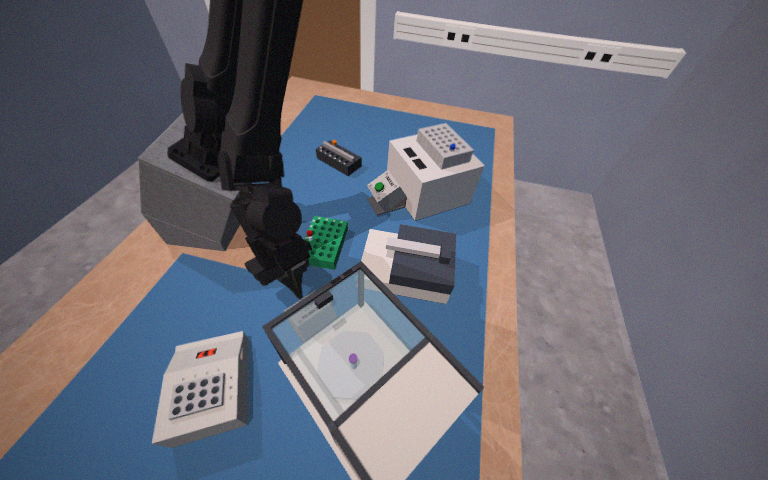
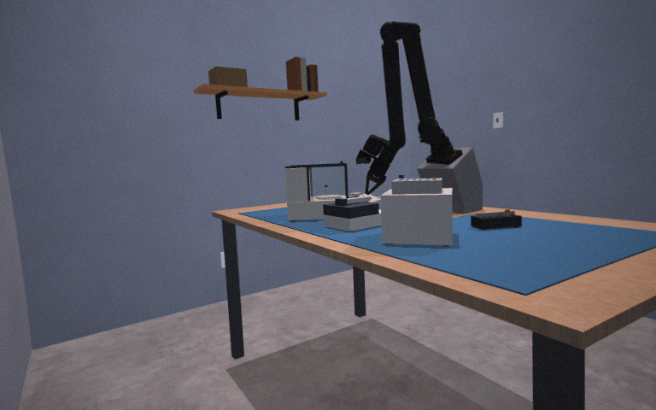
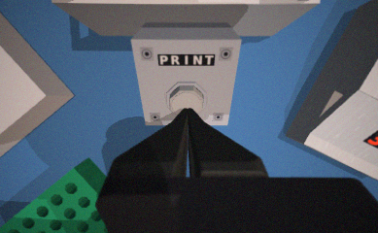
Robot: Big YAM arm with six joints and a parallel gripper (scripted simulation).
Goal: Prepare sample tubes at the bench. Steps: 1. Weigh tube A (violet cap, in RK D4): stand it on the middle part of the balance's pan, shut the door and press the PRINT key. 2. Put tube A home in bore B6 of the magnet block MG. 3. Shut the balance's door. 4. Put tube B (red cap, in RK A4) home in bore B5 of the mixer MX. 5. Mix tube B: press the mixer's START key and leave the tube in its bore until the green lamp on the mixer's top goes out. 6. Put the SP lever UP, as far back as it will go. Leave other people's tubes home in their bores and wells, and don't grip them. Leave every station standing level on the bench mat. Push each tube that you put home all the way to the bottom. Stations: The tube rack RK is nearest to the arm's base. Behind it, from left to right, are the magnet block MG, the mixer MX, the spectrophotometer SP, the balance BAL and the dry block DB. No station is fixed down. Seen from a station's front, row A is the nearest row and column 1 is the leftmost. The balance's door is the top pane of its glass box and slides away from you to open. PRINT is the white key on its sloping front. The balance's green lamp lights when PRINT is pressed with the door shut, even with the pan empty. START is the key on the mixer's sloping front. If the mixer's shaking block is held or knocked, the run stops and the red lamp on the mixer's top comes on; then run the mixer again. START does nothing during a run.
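My gripper (image 1: pixel 300 295) (image 2: pixel 367 193) (image 3: pixel 188 116) is shut and empty. In the wrist view its tips overlap the lower edge of the white PRINT key (image 3: pixel 186 97); I cannot tell whether they touch it. Tube A, violet cap (image 1: pixel 352 358) (image 2: pixel 325 185), stands upright on the balance's pan. The balance (image 1: pixel 409 410) has its glass door over the box, with the dark handle (image 1: pixel 323 299) at the front edge; it looks shut. No lit green lamp shows on it. Tube B, red cap (image 1: pixel 309 233), stands in the green rack (image 1: pixel 323 263) (image 3: pixel 80 170), beside my wrist.
The mixer (image 1: pixel 447 190) (image 2: pixel 417 218) has a green START key (image 1: pixel 379 186) and a blue-capped tube. The spectrophotometer (image 1: pixel 421 276) has a light bar (image 1: pixel 415 246) on top. The magnet block (image 1: pixel 349 167) (image 2: pixel 495 221) holds an orange-capped tube. The dry block (image 1: pixel 244 380) stands on the balance's other side.
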